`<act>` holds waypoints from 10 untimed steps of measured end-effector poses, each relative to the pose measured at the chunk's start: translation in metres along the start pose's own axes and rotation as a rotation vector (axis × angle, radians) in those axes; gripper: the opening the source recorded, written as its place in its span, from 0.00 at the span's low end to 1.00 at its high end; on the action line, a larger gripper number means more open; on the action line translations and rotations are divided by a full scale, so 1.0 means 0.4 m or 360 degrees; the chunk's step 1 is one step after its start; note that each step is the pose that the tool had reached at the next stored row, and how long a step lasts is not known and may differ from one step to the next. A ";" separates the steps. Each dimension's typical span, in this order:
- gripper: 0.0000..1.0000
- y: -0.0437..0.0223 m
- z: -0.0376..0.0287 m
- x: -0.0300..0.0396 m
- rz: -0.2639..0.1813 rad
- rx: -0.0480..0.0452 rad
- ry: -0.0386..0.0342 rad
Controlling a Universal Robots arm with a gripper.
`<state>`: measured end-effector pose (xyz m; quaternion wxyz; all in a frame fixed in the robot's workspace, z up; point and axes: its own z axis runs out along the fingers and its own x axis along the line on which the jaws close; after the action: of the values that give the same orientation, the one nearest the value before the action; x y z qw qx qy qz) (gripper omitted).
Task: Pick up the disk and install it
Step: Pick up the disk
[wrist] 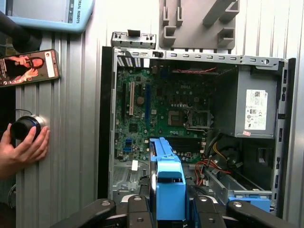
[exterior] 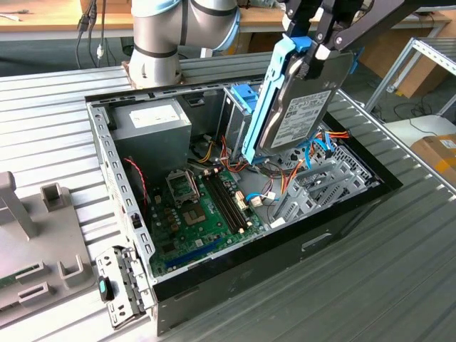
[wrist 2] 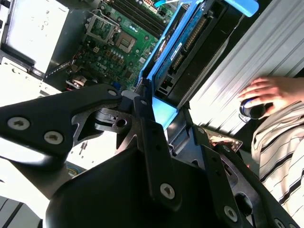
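Plainly the pick-up is done, and the install is the step in hand. At the exterior view's left a grey fixture (exterior: pixel 32 235) sits on the ribbed worktop (exterior: pixel 64 92), well apart from the work. Next comes the open case (exterior: pixel 103 153), lying on its side. Its power supply (exterior: pixel 153 121) is at the far end and its motherboard (exterior: pixel 203 210) lies flat on the floor of the case. Right of those, the hand (exterior: pixel 317 57) is clamped on the upper end of the disk (exterior: pixel 303 107). The disk hangs steeply tilted, with its blue bracket (exterior: pixel 265 107) toward the exterior view's left. It is over the drive cage (exterior: pixel 320 182) and the loose cables (exterior: pixel 285 167), and is seated in nothing. Seating it, I judge, calls for turning the disk to match the cage's slot and squaring the bracket to it. It also calls for keeping clear of the cables on the way in, since a snag there could tug a connector or stop the disk short.
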<state>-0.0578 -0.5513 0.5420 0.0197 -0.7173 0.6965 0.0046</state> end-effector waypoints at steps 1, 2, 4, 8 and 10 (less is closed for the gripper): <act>0.36 0.000 0.000 0.002 0.0000 0.0000 0.0000; 0.36 0.000 0.000 0.007 0.0000 0.0000 0.0000; 0.36 0.000 0.000 0.013 0.0000 0.0000 0.0000; 0.36 0.000 0.000 0.013 0.0000 0.0000 0.0000; 0.36 0.000 0.000 0.013 0.0000 0.0000 0.0000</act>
<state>-0.0577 -0.5567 0.5419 0.0197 -0.7173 0.6965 0.0046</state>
